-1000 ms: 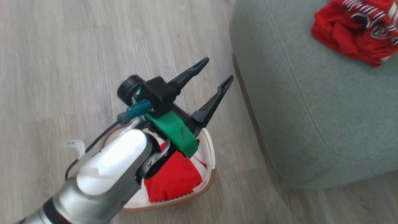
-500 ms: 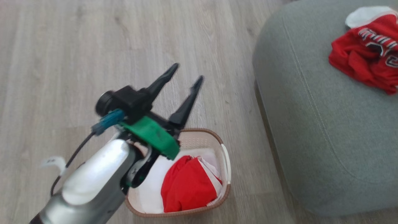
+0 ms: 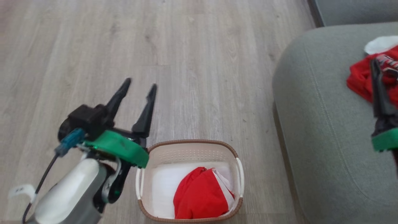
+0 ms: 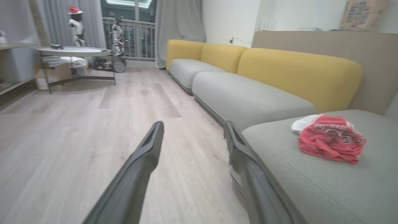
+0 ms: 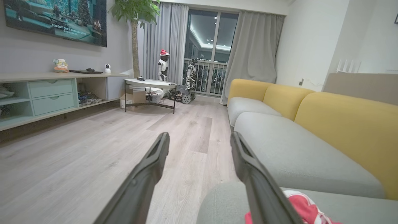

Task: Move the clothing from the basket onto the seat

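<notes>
The cream basket (image 3: 190, 142) stands on the floor, bottom centre of the head view, with a bunched red garment (image 3: 200, 197) of the clothing inside on a white lining. My left gripper (image 3: 140, 84) hangs open and empty above the floor, just left of the basket, fingers pointing away. A red jersey (image 3: 360, 77) with striped trim lies on the grey-green seat (image 3: 323, 140) at the right. One dark finger (image 3: 378, 93) of my right gripper crosses the jersey's edge; the right wrist view shows that gripper (image 5: 199, 135) open and empty above the seat (image 5: 224, 202).
Pale wood floor (image 3: 192, 62) stretches ahead and left of the basket. A long sofa with yellow backs (image 4: 295, 68) runs on past the seat. Farther off stand a round table (image 5: 150, 83), a low shelf unit (image 5: 53, 93) and another robot (image 5: 163, 65) by the window.
The head camera has swung, shifting the whole picture. My left arm has come off from over the basket to its left side, uncovering it. A right gripper finger has entered at the right edge.
</notes>
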Available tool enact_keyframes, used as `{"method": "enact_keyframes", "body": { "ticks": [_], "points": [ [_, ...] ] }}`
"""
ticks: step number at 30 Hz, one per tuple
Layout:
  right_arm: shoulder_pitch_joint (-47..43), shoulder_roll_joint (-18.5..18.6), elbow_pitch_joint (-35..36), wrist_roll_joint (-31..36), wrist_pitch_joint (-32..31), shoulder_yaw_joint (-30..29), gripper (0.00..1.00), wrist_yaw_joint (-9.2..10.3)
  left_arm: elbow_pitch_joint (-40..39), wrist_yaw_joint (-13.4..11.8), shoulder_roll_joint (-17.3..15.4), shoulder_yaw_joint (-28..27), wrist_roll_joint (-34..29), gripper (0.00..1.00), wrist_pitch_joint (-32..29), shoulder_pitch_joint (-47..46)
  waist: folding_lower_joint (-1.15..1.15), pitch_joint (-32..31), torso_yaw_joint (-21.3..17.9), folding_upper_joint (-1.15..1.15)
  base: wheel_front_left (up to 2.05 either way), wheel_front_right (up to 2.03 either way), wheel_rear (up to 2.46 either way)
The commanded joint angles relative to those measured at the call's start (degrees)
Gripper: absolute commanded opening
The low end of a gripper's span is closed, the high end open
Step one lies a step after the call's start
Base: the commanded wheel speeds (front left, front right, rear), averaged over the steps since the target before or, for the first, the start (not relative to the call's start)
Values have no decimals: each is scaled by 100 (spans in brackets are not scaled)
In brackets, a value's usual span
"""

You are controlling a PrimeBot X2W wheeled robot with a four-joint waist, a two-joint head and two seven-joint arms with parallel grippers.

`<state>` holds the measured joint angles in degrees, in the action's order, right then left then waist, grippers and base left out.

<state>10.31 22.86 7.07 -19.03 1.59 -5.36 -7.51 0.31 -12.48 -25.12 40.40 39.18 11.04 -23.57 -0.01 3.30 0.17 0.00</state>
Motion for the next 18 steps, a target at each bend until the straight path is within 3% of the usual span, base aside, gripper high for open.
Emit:
{"method": "enact_keyframes", "body": {
  "ticks": [1, 11, 18],
  "points": [
    [-106, -45, 224, 68, 94, -33, 100, 2, -202, -110, -257, -357, 56, 100, 93, -102, 1, -62, 132, 0, 0, 0, 0],
    [-929, -840, 18, 232, 555, -203, 100, 2, -296, -473, -413, -732, 95, 100, 311, 619, 1, -212, 461, 0, 0, 0, 0],
    [-1303, -1025, -406, 175, 944, 35, 100, 2, -257, -501, -287, -1090, -65, 100, 390, 1152, 1, -255, 524, 0, 0, 0, 0]
  ]
}}
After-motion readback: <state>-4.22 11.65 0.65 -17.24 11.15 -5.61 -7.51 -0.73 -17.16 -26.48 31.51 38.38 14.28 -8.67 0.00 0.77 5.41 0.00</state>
